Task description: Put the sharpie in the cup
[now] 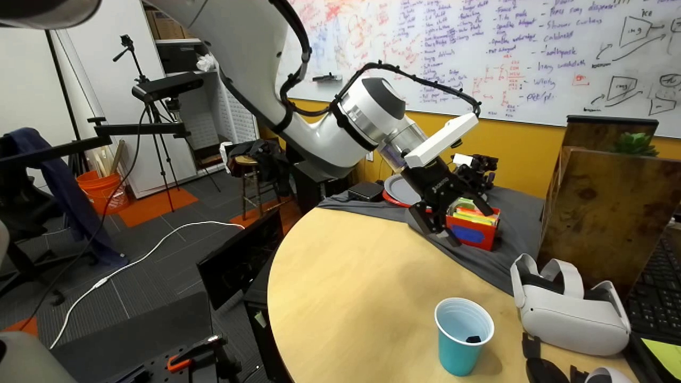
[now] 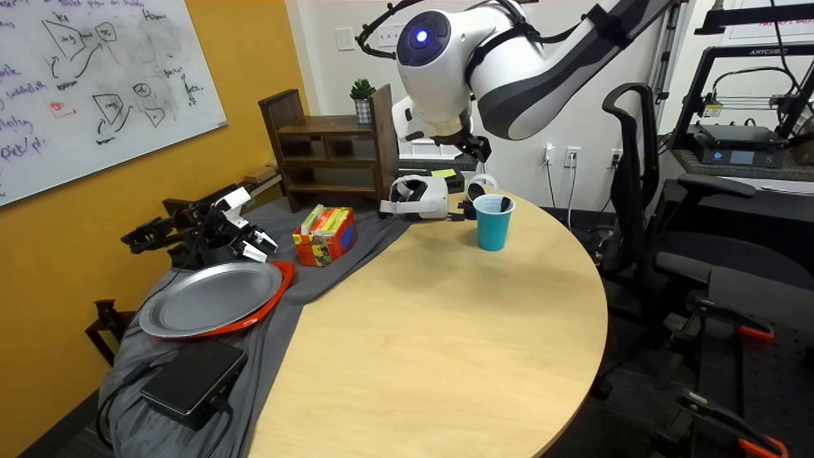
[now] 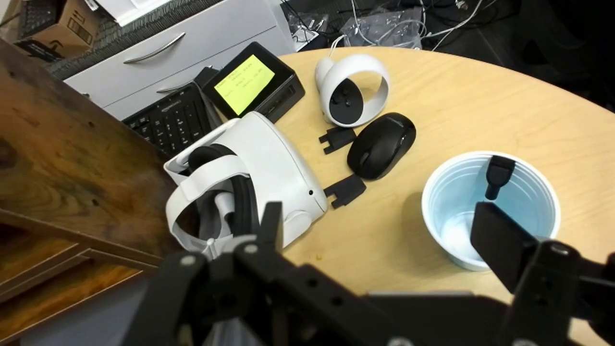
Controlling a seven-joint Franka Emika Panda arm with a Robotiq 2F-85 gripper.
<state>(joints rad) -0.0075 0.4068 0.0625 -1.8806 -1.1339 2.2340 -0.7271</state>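
Sharpie (image 3: 499, 174) in cup (image 2: 493, 229), below hand (image 3: 382, 221)

Even light; soft shadow beside cup (image 1: 458, 350)

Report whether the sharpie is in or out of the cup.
In: the wrist view shows the sharpie inside the cup, one end near its rim.
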